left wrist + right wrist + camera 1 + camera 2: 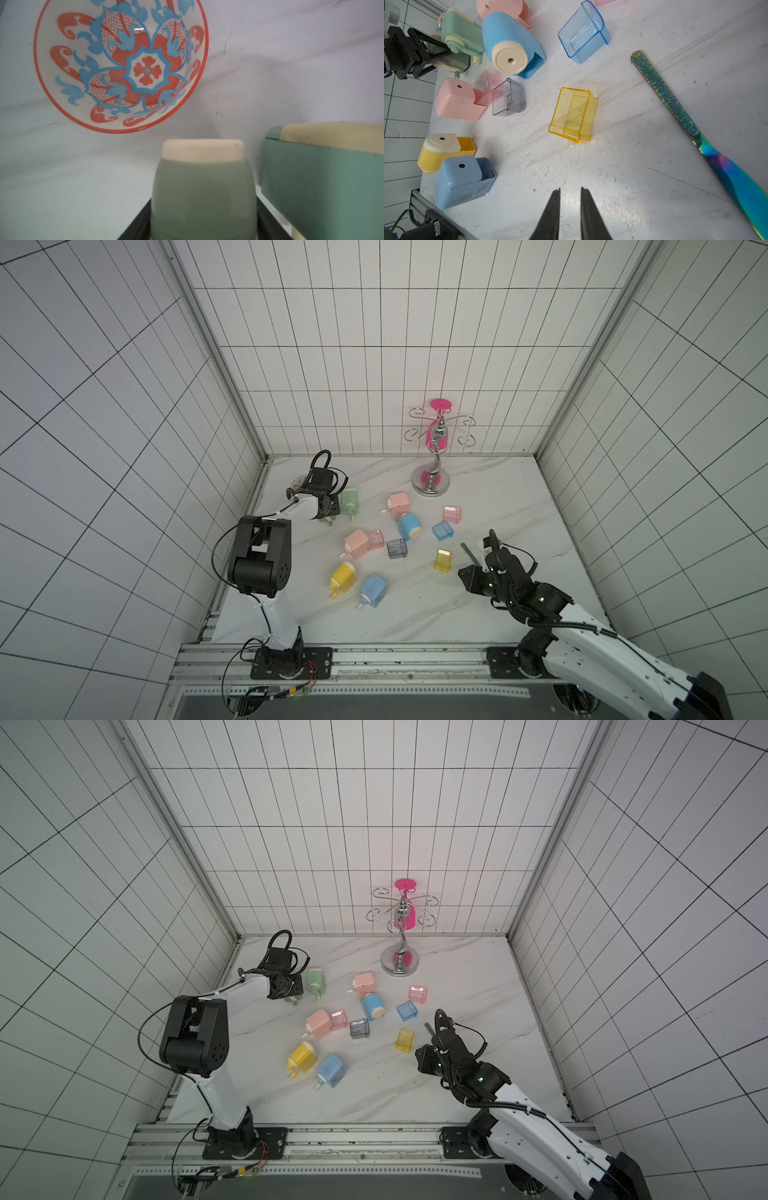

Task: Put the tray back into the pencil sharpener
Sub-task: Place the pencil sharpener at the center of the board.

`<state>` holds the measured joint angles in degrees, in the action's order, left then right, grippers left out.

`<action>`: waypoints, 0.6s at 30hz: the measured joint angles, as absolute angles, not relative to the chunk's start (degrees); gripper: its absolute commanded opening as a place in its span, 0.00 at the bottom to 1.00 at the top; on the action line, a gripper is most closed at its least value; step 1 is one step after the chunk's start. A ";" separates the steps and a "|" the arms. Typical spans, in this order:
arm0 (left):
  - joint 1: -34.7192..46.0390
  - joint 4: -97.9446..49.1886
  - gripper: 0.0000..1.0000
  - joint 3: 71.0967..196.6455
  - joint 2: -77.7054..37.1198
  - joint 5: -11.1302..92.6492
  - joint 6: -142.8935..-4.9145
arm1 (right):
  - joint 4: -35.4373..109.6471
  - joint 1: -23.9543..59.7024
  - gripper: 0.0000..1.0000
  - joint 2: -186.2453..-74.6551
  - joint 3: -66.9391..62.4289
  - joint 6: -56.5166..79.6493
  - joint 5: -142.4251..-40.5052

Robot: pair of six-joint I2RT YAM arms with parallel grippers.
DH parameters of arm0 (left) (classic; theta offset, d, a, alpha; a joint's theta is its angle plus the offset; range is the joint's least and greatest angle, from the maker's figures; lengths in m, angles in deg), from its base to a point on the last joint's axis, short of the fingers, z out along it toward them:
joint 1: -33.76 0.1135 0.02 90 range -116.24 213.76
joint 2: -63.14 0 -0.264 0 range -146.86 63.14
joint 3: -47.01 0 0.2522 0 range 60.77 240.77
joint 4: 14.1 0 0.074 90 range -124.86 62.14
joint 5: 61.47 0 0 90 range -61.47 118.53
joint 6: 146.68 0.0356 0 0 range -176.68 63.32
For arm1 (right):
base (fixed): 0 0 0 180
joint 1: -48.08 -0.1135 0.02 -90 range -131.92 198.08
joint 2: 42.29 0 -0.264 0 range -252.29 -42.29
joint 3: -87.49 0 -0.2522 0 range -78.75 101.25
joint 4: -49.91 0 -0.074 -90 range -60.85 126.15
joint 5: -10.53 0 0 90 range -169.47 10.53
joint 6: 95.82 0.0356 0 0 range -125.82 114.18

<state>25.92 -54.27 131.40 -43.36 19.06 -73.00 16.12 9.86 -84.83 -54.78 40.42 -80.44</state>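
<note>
Right tool [570, 192] at the near edge of the right wrist view: two black tips, narrow gap, nothing between them, over bare tabletop [633, 187]. Yellow tray [574, 115] lies loose straight ahead of the tips, near but not touching, not in any sharpener. Yellow sharpener [444, 149] is well apart from it with its slot empty, just beside light blue sharpener [460, 180], whose slot is also empty. Blue tray [583, 33] is loose, beyond the yellow one. Blue sharpener [508, 41] lies on its side, cream face toward the wrist camera, slot empty. Grey tray [508, 97] is loose, touching or just beside pink tray [486, 87], which sits partly in the slot of pink sharpener [456, 99]. In both top views a second pink sharpener [399, 504] and a loose second pink tray [452, 514] lie nearer the chrome stand [432, 485]. Iridescent utensil [685, 116] lies flat beside the right arm.

Left tool [330, 517] is far back by the side wall, clamped on green sharpener [203, 187]; black jaws on both flanks in the left wrist view. Second green sharpener [322, 176] is just beside it; contact unclear. Patterned bowl [120, 62] sits past them, apart.
</note>
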 measured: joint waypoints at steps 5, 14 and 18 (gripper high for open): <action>25.92 -53.60 0.62 131.22 -43.45 18.95 -72.87 | 15.77 9.86 0.22 -85.09 -54.76 40.18 -80.44; 25.92 -53.09 0.82 131.11 -43.45 18.88 -72.34 | 14.94 9.86 0.23 -85.07 -54.76 39.72 -80.44; 25.92 -52.94 0.84 130.79 -43.19 18.77 -72.28 | 14.33 9.86 0.23 -84.90 -54.76 39.37 -80.44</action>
